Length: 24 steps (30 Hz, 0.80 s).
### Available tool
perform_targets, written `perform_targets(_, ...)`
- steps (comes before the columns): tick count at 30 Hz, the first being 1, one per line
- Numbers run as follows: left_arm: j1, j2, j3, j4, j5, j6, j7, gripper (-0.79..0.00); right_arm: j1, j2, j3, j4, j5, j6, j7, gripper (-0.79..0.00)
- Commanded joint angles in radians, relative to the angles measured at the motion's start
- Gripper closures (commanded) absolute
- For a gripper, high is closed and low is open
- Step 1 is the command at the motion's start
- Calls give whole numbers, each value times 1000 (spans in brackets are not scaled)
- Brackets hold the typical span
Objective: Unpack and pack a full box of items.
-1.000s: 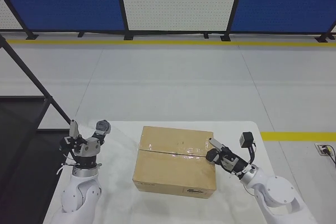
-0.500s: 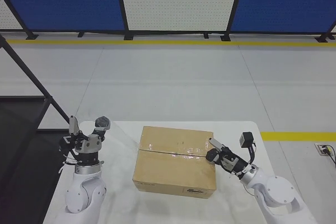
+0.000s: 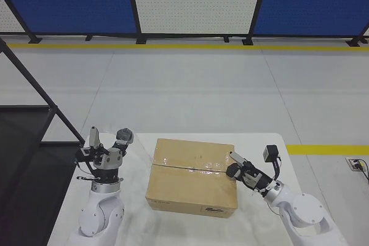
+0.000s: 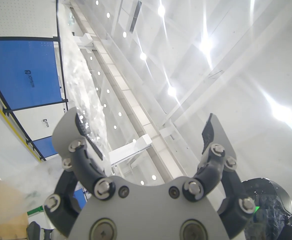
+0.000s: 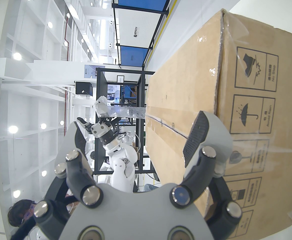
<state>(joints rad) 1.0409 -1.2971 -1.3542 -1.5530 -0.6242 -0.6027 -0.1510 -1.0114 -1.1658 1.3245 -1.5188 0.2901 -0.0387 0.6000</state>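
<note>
A closed brown cardboard box sits in the middle of the white table, its top seam under glossy clear tape. My left gripper stands left of the box, pointing upward, open and holding nothing. A clear tape strip stretches from the box's top seam toward that far gripper; a translucent strip also runs past one of its fingers. My right gripper is at the box's right upper edge, open, one finger pad against the box.
A black metal rack stands to the left of the table. Blue and white partition panels close off the floor behind. Bare tabletop lies between the left arm and the box.
My left gripper has shifted right, toward the box, still upright and open. The right arm and the box have not moved.
</note>
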Motion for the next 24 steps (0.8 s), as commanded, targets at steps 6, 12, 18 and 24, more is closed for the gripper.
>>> perform_targets(6,-8,-13,49,-13,43,25,1,-785,0,0,0,0,0,0,0,-785)
perform_targets(12,-24,-26,100,-9,79,49,3,-785,0,0,0,0,0,0,0,-785)
perform_targets(18,-39,-37,138,-1,115,66,0,-785,0,0,0,0,0,0,0,-785)
perform_targets(24,-42,-47,173,6,149,90,-12,-785,0,0,0,0,0,0,0,-785)
